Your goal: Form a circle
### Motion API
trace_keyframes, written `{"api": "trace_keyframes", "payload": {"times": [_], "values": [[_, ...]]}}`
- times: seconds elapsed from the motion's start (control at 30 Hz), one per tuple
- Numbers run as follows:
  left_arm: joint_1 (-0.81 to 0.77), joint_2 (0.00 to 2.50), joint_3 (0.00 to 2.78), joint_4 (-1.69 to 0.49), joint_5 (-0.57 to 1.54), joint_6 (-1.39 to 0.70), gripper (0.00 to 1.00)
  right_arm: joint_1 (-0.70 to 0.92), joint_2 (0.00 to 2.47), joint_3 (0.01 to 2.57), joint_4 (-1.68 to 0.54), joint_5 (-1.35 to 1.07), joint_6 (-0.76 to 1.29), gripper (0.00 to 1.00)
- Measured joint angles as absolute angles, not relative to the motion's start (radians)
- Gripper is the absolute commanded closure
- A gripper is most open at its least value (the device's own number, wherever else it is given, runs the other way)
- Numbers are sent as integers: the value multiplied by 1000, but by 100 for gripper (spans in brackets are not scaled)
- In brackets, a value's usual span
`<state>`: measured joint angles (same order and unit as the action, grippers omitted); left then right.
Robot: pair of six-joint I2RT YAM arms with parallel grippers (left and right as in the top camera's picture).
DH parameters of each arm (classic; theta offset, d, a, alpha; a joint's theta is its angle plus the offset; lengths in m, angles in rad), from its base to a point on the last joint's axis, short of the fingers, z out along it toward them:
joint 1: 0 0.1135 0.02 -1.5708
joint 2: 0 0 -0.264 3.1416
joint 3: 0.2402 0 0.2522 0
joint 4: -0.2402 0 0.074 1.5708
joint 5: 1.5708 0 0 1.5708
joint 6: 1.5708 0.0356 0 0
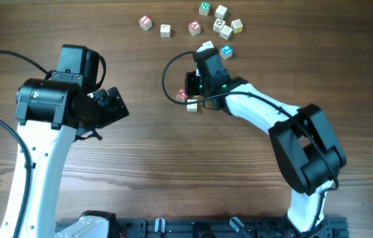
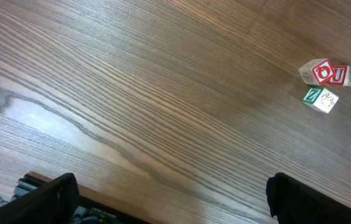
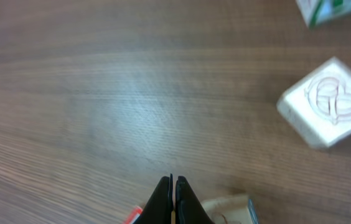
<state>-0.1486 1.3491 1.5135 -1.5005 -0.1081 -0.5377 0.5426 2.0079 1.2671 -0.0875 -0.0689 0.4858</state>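
The left gripper (image 1: 112, 104) hangs wide open, while the right gripper (image 3: 173, 191), reaching forward, is closed tight.

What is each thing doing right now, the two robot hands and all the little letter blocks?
left hand: wide open, holding nothing.
right hand: shut tight, holding nothing, tips low beside the small cluster.
small cluster: three blocks bunched close together, not a ring yet.
scattered blocks: lying loose and spread apart, nothing touching them.
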Motion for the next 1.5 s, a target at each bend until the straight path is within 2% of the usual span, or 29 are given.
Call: {"api": "trace_keyframes", "payload": {"times": [0.47,1.5], "values": [[-149,1349,1514,-1500,-108,-538,0,619,1995,1268,-97,-29,455,95],[-149,1349,1514,-1501,-108,-538,0,459,1958,1268,-240,76,591,95]]}}
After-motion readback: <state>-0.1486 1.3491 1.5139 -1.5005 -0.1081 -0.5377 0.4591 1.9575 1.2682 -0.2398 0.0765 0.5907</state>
